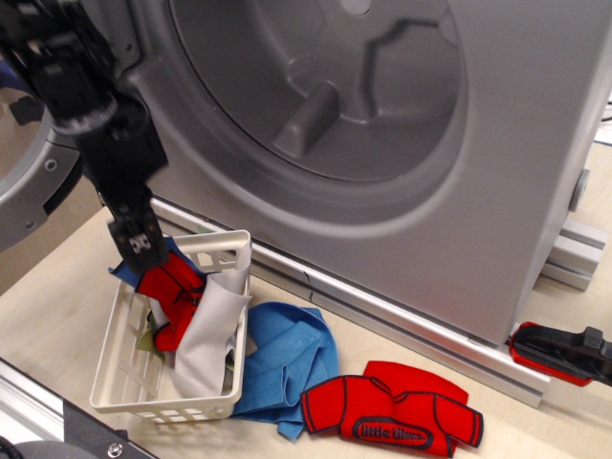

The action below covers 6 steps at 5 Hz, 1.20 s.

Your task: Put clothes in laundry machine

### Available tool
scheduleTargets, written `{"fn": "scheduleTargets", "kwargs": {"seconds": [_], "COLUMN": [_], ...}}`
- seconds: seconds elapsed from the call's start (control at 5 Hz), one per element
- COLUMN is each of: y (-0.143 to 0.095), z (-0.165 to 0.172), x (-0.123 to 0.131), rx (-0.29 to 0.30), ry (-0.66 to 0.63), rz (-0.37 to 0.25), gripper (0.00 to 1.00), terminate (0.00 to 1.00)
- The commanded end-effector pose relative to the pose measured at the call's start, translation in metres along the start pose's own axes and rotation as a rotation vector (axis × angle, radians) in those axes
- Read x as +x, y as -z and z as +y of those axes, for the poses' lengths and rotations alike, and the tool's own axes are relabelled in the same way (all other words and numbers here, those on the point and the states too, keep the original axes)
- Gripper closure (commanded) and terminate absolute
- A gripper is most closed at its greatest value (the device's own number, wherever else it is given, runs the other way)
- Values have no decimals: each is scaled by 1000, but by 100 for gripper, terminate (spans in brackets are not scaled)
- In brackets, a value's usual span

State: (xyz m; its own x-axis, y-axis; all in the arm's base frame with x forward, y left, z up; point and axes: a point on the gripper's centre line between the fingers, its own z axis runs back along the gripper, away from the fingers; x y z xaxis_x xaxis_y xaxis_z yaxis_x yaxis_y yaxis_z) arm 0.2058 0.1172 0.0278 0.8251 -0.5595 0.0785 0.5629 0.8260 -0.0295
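Gripper (141, 251) low over basket (226, 246).
My jaws are right by the red shirt (172, 292) there; grip unclear from blur.

Silver-grey washer (497, 143) with ribbed grey drum (325, 86), white slatted basket (124, 368), red shirt (392, 416) trimmed in dark navy with navy lettering, plain blue cloth (287, 359), grey-white cloth (210, 339), black gripper (139, 251), pale wood tabletop (57, 287)

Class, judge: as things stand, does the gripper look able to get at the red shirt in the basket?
Probably yes: the gripper is right by the red shirt, which lies uncovered atop the basket.
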Motion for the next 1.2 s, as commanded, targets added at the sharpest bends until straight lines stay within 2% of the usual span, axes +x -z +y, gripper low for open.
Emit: {"fn": "scheduleTargets", "kwargs": {"seconds": [0.0,0.2,0.4,0.6,0.8,1.0], "y": [25,35,40,40,23,-9], "z": [6,-4,-7,-7,-7,-5], "x": [9,7,5,6,10,15], "rx": [-6,5,36,72,88,95], "ry": [28,53,73,59,17,-68], "rz": [39,37,41,48,47,16], "gripper": [0,0,100,100,100,100], "terminate": [0,0,0,0,0,0]}}
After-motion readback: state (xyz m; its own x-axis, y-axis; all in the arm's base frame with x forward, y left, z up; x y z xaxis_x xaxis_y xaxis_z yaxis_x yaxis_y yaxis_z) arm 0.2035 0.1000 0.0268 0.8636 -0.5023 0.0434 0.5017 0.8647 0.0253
